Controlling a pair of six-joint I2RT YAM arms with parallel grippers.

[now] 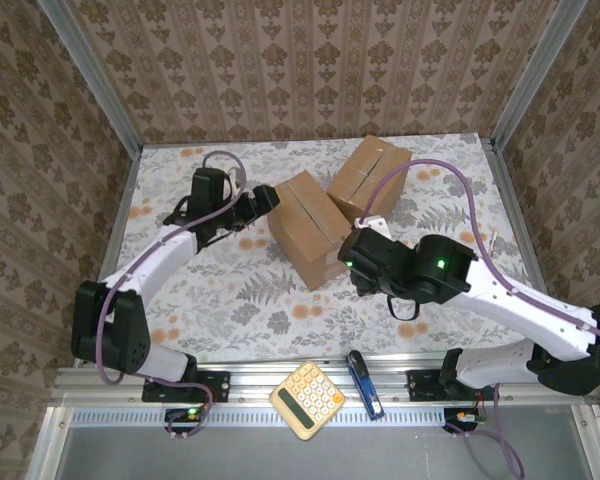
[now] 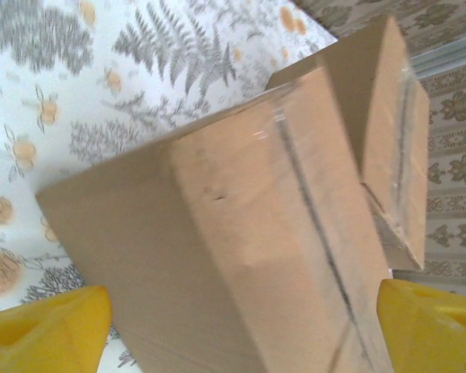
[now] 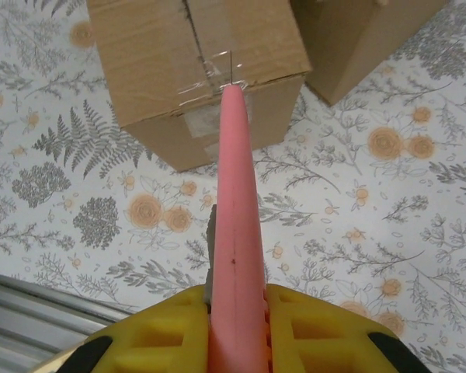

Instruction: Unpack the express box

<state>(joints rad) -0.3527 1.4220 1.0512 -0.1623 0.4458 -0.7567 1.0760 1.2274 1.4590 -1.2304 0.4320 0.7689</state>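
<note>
The express box (image 1: 310, 228) is a brown carton with clear tape along its top seam, standing mid-table. My left gripper (image 1: 270, 197) is at its left end, open, with the yellow fingers (image 2: 46, 330) spread either side of the box's (image 2: 241, 233) corner. My right gripper (image 1: 358, 250) is at the box's near right side, shut on a pink box cutter (image 3: 237, 233). The cutter's blade tip rests at the taped seam on the top edge of the box (image 3: 194, 54).
A second taped carton (image 1: 368, 176) stands just behind and to the right, nearly touching the first. A yellow calculator (image 1: 307, 400) and a blue tool (image 1: 365, 383) lie on the front rail. Metal frame posts bound the floral table (image 1: 230, 300).
</note>
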